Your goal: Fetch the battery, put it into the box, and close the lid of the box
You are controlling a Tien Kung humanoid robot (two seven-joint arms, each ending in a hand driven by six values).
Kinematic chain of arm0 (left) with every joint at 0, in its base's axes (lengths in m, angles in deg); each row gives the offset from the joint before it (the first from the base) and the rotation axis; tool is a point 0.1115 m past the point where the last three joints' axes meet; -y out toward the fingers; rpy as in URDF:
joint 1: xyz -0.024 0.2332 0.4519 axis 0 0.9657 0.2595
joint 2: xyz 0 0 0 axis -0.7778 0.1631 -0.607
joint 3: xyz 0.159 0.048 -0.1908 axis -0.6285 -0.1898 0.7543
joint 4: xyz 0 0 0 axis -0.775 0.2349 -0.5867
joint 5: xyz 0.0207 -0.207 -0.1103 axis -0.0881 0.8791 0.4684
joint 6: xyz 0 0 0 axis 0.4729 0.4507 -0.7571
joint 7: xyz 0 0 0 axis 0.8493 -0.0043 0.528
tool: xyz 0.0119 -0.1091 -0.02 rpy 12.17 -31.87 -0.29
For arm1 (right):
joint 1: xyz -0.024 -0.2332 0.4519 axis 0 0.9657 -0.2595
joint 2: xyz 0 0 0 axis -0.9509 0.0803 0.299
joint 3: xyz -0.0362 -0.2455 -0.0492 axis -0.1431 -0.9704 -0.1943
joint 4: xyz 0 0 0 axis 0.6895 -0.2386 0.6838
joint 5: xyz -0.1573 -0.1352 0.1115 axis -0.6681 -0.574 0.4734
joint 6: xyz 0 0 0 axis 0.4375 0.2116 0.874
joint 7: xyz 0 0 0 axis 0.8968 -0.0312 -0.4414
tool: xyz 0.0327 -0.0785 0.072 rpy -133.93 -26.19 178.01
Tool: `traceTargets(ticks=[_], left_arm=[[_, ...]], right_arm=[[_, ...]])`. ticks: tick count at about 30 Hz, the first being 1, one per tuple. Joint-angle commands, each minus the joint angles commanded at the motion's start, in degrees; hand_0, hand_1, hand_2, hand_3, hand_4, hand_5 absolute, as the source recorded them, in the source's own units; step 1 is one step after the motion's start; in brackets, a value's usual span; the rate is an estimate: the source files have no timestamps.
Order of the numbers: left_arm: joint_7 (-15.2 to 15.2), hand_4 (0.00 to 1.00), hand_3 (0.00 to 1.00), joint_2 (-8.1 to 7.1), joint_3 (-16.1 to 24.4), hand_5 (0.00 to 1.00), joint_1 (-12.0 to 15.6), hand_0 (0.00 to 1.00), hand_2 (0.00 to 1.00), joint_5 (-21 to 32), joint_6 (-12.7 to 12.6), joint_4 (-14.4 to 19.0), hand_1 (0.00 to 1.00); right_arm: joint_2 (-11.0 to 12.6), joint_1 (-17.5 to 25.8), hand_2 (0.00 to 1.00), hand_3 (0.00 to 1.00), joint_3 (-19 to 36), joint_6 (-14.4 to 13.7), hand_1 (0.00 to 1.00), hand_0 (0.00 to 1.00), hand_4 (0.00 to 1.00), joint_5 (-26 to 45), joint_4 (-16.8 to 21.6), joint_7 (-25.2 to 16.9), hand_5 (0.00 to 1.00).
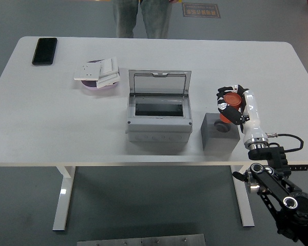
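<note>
Head view, one moment catalogued. Right hand (pixel 232 104), black-fingered on a white forearm, entered from five o'clock; its fingers were curled tight around an orange cylindrical battery (pixel 232 105), held just above the dark grey block holder (pixel 219 132), the holder's round socket showing empty beneath it. Left hand: not in the picture. Grey plastic box (pixel 158 119) sat at table centre, at nine o'clock from the hand and apart from the holder; its hinged clear lid (pixel 159 82) stood raised at the twelve o'clock side, the dark inner opening exposed.

Other items: black phone (pixel 44 50) at ten o'clock; pink dish (pixel 98 84) bearing white switch plates (pixel 98 70) just left of the lid. A person's legs (pixel 141 18) showed at twelve o'clock beyond the white table (pixel 51 128).

Step judged in hand: fetching, battery apparently lifted clear. Next move would call for carrying it toward nine o'clock, over the box opening, lowering, then releasing; lid closing not yet begun.
</note>
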Motion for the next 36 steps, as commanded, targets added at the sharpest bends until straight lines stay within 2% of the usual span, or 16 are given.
traceTargets(ticks=[1,2,7,8,10,13,14,25,26,31,32,36], left_arm=[[0.0,0.632,0.573,-0.01,0.0,0.126,0.0,0.602,0.624,0.0,0.0,0.0,0.755],[0.0,0.633,0.574,-0.03,0.0,0.124,0.0,0.603,0.626,-0.1,0.0,0.0,0.755],[-0.1,0.633,0.574,-0.2,0.0,0.124,0.0,0.603,0.626,0.0,0.0,0.0,0.755],[-0.1,0.633,0.574,-0.25,0.0,0.127,0.0,0.602,0.626,0.0,0.0,0.0,0.755],[-0.1,0.633,0.574,-0.38,0.0,0.127,0.0,0.602,0.626,0.1,0.0,0.0,0.755],[-0.1,0.633,0.574,-0.49,-0.1,0.127,0.0,0.602,0.626,0.2,0.0,0.0,0.755],[-0.2,0.635,0.573,-0.51,-0.1,0.131,0.1,0.602,0.63,0.3,0.0,0.0,0.755],[-0.3,0.641,0.575,-0.57,-0.3,0.134,0.1,0.602,0.634,0.9,0.0,-0.1,0.756],[-0.3,0.642,0.575,-0.56,-0.3,0.138,0.2,0.603,0.633,0.9,0.0,-0.1,0.756],[-0.3,0.642,0.575,-0.54,-0.3,0.138,0.3,0.603,0.633,1.0,-0.1,0.0,0.756],[-0.3,0.645,0.576,-0.54,-0.3,0.139,0.3,0.603,0.635,1.1,-0.1,0.0,0.756],[-0.3,0.645,0.576,-0.51,-0.3,0.139,0.3,0.603,0.635,1.1,-0.1,0.0,0.756]], right_arm=[[0.3,-0.2,0.416,0.395,0.0,0.0,0.442,0.477,0.427,-0.3,0.2,0.3,0.002],[0.7,-0.6,0.388,0.358,-0.2,0.0,0.41,0.439,0.328,-1.1,0.6,1.1,0.002],[4.3,-3.6,0.388,0.358,-3.0,1.3,0.41,0.439,0.328,-6.8,2.9,6.5,0.002],[5.0,-4.2,0.374,0.354,-3.7,1.7,0.389,0.408,0.288,-7.8,3.3,7.6,0.002],[6.7,-5.8,0.374,0.354,-5.5,2.6,0.389,0.408,0.288,-10.6,4.3,10.3,0.002],[7.9,-7.3,0.374,0.354,-6.8,4.0,0.389,0.408,0.288,-14.1,5.4,13.8,0.002],[8.1,-7.7,0.365,0.351,-6.9,4.5,0.383,0.395,0.317,-15.3,5.7,14.9,0.002],[8.1,-10.8,0.351,0.346,-8.4,9.8,0.366,0.386,0.3,-28.3,9.1,25.2,0.002],[8.0,-11.1,0.323,0.334,-8.5,10.2,0.335,0.365,0.255,-29.5,9.3,25.8,0.002],[7.7,-12.0,0.323,0.334,-9.0,11.4,0.335,0.365,0.255,-33.7,9.7,27.4,0.002],[7.6,-12.1,0.318,0.331,-9.1,11.5,0.325,0.358,0.21,-34.1,9.7,27.6,0.002],[7.5,-12.1,0.318,0.331,-9.1,11.4,0.325,0.358,0.21,-34.1,9.4,27.5,0.002]])
